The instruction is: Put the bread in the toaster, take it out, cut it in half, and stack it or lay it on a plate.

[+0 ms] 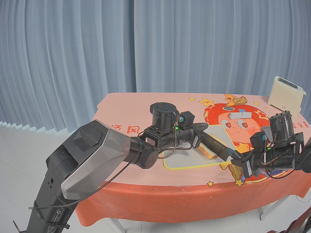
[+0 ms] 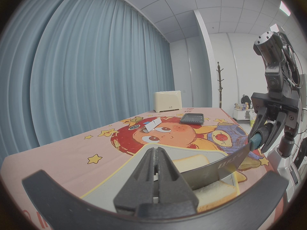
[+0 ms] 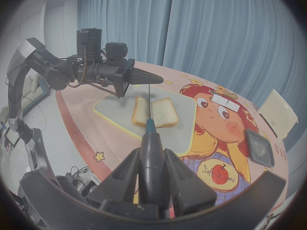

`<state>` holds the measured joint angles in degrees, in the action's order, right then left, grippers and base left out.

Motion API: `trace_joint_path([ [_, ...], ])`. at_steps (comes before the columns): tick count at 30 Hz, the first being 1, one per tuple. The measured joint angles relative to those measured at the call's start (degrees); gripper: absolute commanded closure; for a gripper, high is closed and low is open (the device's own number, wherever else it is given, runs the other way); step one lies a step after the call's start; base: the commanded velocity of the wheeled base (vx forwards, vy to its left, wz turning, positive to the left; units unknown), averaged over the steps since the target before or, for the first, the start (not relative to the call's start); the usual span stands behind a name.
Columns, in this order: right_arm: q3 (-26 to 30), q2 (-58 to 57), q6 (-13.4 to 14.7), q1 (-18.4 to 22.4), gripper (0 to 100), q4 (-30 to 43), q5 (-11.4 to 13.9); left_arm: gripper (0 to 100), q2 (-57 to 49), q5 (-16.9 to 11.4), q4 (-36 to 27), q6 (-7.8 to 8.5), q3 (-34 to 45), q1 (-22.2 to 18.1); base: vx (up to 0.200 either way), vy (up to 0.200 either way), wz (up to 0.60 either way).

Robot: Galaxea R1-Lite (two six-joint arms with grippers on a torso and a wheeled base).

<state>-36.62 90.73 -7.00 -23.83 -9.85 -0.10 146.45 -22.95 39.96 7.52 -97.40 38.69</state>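
Squarely on the grey cutting board (image 3: 115, 109), toward the near edge of the desk (image 1: 129, 114): bread (image 3: 164, 112), lying flat, with the knife (image 1: 217, 144) blade edge-down across its middle and a half showing on either side. Clamped tight round the knife's dark handle: fingers of the right gripper (image 3: 151, 150). Close over the bread on its left, near the blade tip: left gripper (image 3: 153, 78), fingers pressed together, holding nothing. Well apart from the board: cream toaster (image 1: 285, 96) at the desk's far right corner, dark tray (image 3: 260, 147) on the desk toward it.
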Motion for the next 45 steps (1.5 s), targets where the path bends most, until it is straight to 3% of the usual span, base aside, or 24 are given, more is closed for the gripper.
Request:
trace_joint_path([
  [45,-0.74,0.52,-0.2,0.74,100,0.26,-0.15,100,0.02,-0.17,-0.33,0.39,-0.8,-0.11,0.0,0.0,0.0],
])
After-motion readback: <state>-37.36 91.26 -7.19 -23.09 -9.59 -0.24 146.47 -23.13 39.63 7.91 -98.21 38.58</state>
